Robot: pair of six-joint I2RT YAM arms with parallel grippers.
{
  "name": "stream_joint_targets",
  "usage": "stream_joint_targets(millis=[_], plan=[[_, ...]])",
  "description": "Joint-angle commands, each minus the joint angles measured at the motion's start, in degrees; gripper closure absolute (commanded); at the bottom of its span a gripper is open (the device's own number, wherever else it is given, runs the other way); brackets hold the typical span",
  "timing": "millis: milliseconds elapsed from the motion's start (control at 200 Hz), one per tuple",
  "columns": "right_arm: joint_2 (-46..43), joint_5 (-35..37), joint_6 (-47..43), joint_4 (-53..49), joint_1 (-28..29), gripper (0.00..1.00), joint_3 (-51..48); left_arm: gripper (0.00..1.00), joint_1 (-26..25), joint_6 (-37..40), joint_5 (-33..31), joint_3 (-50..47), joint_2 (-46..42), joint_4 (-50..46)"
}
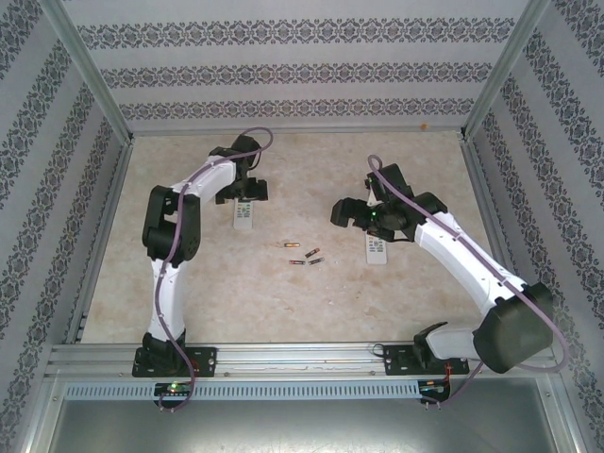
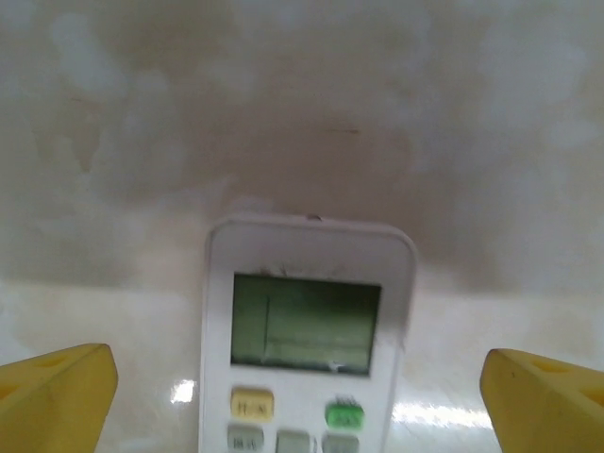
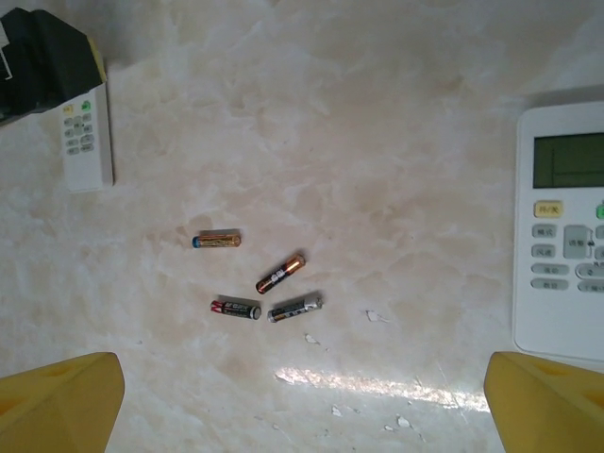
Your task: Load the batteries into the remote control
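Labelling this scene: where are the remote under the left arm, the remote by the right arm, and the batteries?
Left remote [image 2: 307, 326]: left wrist view, on its display.
Right remote [image 3: 566, 160]: right wrist view, on its display.
Batteries [image 3: 280, 274]: right wrist view, on the middle battery's body.

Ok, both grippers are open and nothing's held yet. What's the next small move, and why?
Probably lower the left gripper and close it on the remote below it: its open fingers stand either side of the remote, which lies buttons-up, so the battery compartment is likely underneath and needs turning up. The four batteries lie loose on the table.
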Motion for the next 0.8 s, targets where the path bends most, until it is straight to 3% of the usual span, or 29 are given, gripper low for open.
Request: stream_joint_targets(millis=[0, 240, 520, 629, 794], plan=[[-2.9, 2.2, 2.1, -1.1, 0.7, 0.02, -1.4, 0.06, -0.4, 1.9, -1.9, 4.4, 3.6, -6.4], [-5.2, 4.0, 3.4, -1.8, 0.7, 0.02, -1.8, 0.29, -0.4, 1.5, 1.9, 7.2, 7.5, -7.9], [-2.6, 0.8, 4.3, -1.0, -1.1, 0.02, 4.0, 0.48, 1.6, 0.0, 8.0, 9.3, 2.4, -9.5], [-2.0, -1.3, 4.6, -0.5, -2.6, 0.02, 6.9, 0.51, 3.0, -0.3, 16.7, 10.8, -2.9, -8.4], [-2.1, -6.4, 3.9, 4.1, -4.0, 0.02, 10.2, 0.54, 3.3, -3.3, 38.3, 14.2, -11.4, -1.9]])
